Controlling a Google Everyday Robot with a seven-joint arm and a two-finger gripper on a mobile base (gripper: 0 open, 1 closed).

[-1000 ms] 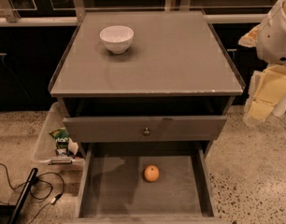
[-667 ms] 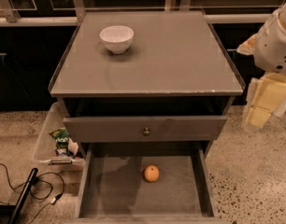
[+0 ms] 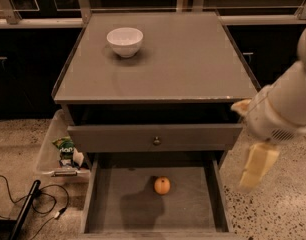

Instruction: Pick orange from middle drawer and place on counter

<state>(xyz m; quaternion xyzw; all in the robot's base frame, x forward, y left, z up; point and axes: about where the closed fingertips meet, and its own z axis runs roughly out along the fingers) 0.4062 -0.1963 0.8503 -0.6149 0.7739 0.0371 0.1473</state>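
The orange (image 3: 162,185) lies on the flat bottom of the open middle drawer (image 3: 123,204), near its centre and toward the back. The counter (image 3: 183,59) above it carries a white bowl (image 3: 125,41) at its back left. My gripper (image 3: 255,166) hangs from the white arm at the right, outside the cabinet, to the right of and above the drawer's right wall, well apart from the orange.
A grey drawer front with a round metal knob (image 3: 156,140) sits above the open drawer. A clear plastic bin (image 3: 58,151) with packets stands on the floor at left. Black cables (image 3: 23,204) lie on the speckled floor at lower left.
The arm and gripper have moved left and down, closer to the cabinet's right side. The orange and bowl have not moved.
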